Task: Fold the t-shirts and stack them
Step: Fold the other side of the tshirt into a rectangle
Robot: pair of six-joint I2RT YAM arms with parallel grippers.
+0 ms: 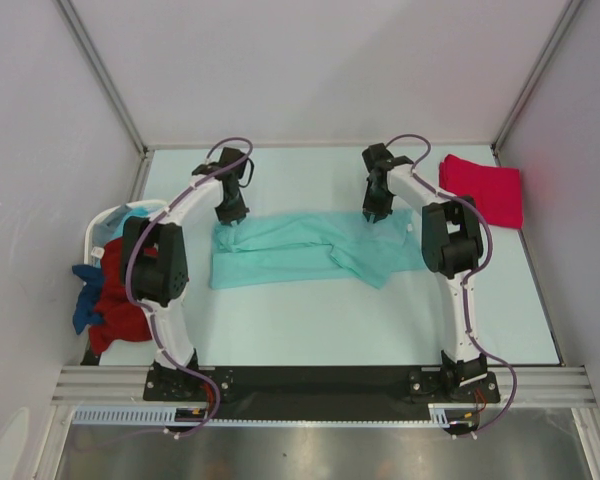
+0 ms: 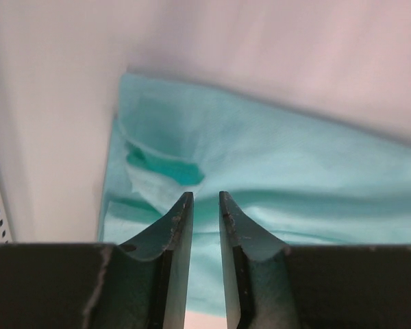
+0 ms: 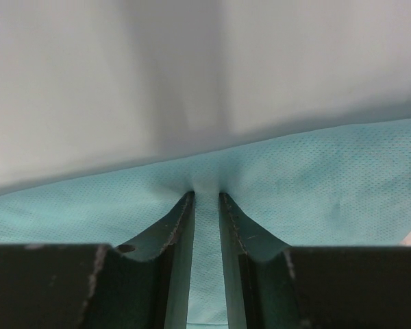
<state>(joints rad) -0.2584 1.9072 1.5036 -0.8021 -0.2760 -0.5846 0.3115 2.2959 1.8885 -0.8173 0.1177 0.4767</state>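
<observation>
A light teal t-shirt (image 1: 300,250) lies as a long band across the middle of the table. My left gripper (image 1: 230,219) stands at its far left corner and my right gripper (image 1: 374,216) at its far edge further right. In the left wrist view the teal t-shirt (image 2: 294,157) creases toward the left gripper (image 2: 205,195), whose narrow jaws have nothing between them. In the right wrist view the teal t-shirt (image 3: 315,171) lies under the right gripper (image 3: 205,194), not yet pinched at the tips. A bright pinkish-red t-shirt (image 1: 483,188) lies folded at the back right.
A white laundry basket (image 1: 99,226) sits at the left table edge behind the left arm, with a dark red t-shirt (image 1: 120,305) and a blue t-shirt (image 1: 82,308) spilling out. Walls close in the table's left, back and right sides.
</observation>
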